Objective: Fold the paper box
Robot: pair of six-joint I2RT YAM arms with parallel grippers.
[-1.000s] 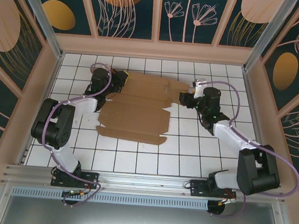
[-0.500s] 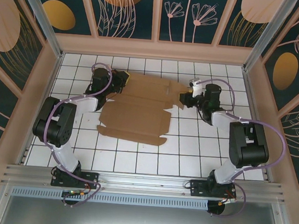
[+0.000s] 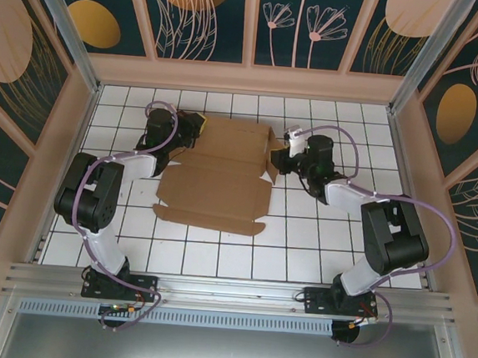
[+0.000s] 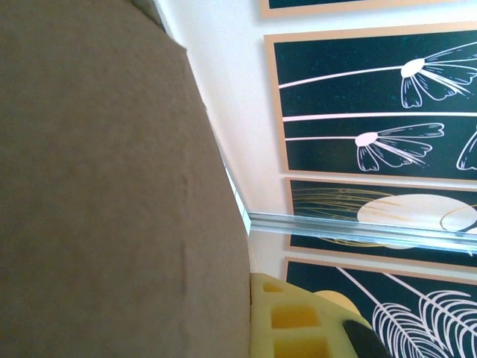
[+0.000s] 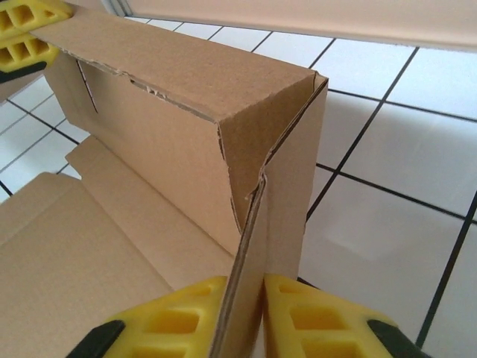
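The right gripper pinches the paper box at its upright right edge. The left gripper clamps its far-left corner; open tiles surround.

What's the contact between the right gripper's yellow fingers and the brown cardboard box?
Touching: right wrist view shows fingers pinching an upright flap of the brown cardboard box.

1 overhead view; 2 close-ups share paper box.

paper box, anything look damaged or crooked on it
The paper box shows ragged, frayed cuts along its raised wall's top crease and corner slit in the right wrist view. The side panel pinched by the right gripper leaves a slight gap at that corner.
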